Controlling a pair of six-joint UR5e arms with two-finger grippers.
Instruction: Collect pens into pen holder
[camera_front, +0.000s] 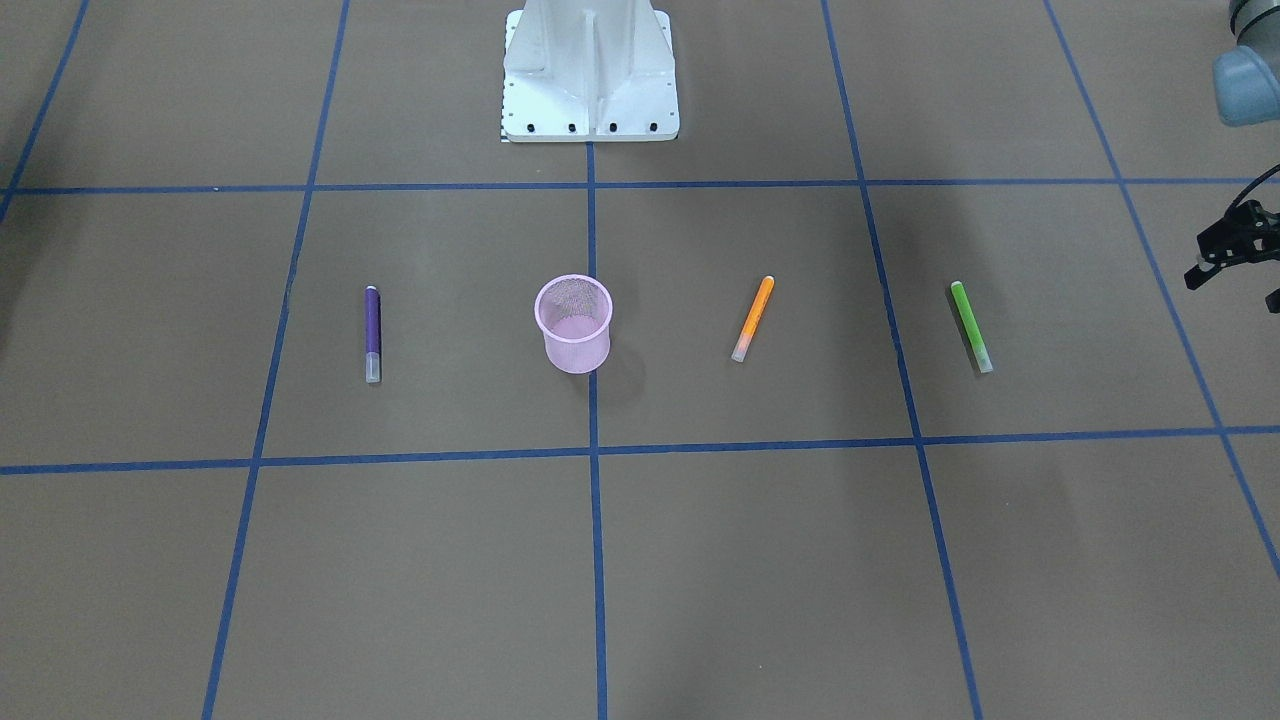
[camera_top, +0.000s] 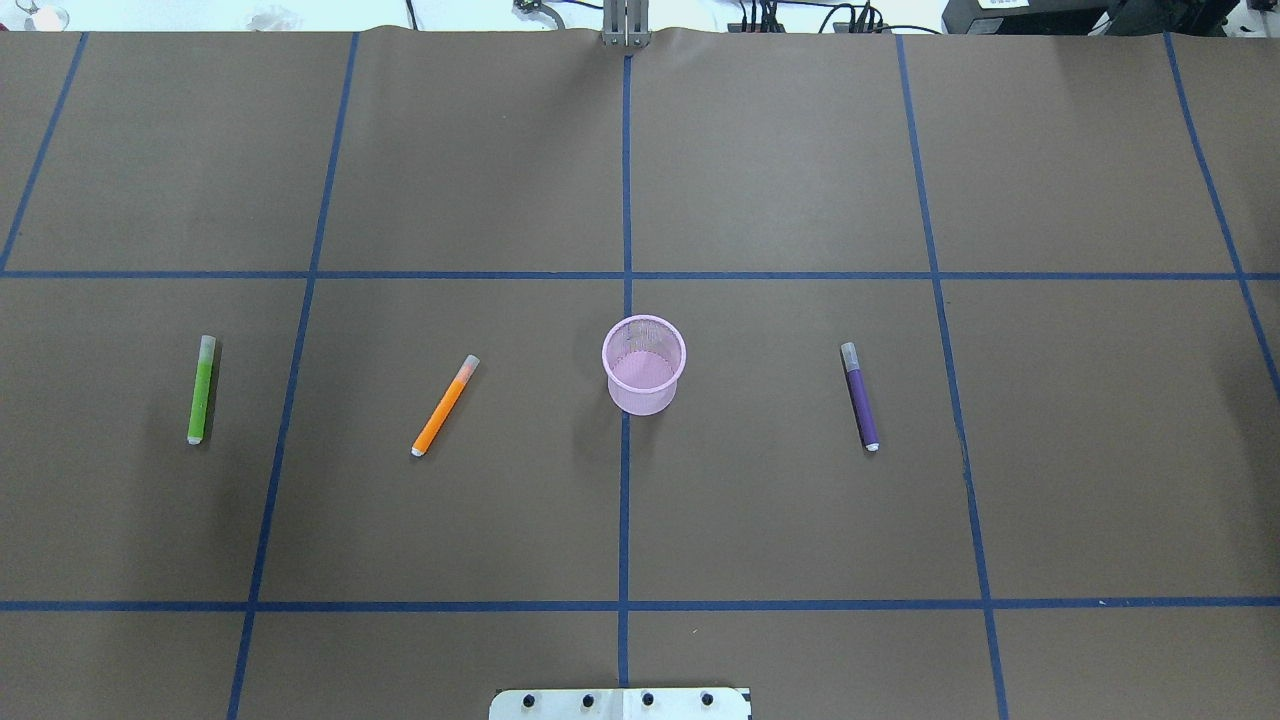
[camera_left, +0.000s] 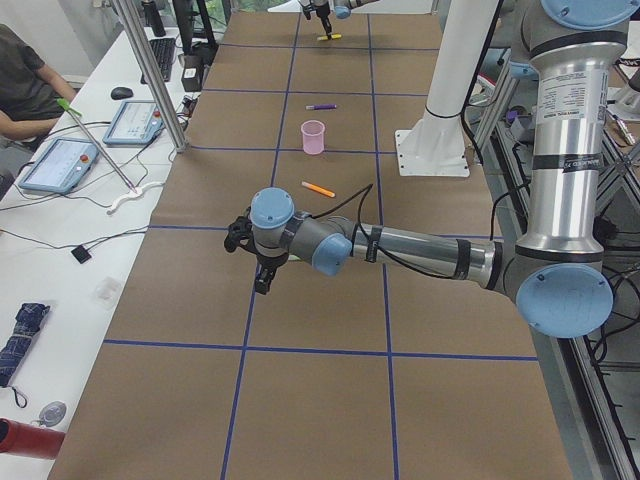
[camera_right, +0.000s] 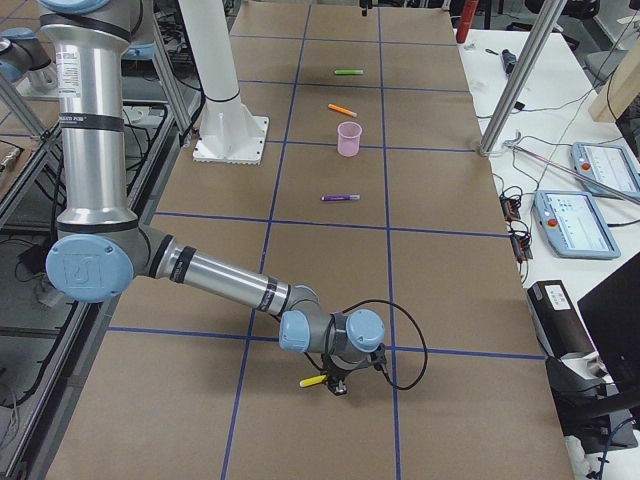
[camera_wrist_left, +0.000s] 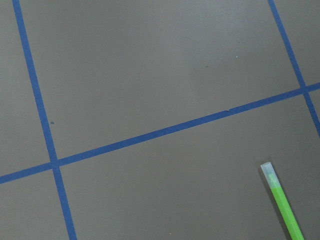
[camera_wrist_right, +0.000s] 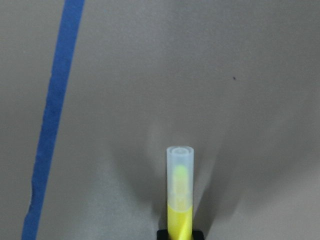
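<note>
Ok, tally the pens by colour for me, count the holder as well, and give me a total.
purple pen: 1
orange pen: 1
green pen: 1
yellow pen: 1
pink pen holder: 1
Total: 5 things, 4 of them pens

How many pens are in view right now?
4. The green pen, orange pen and purple pen lie on the table, outside the pink cup. The yellow pen sits in the right gripper, near the table's end. None seems hidden.
</note>
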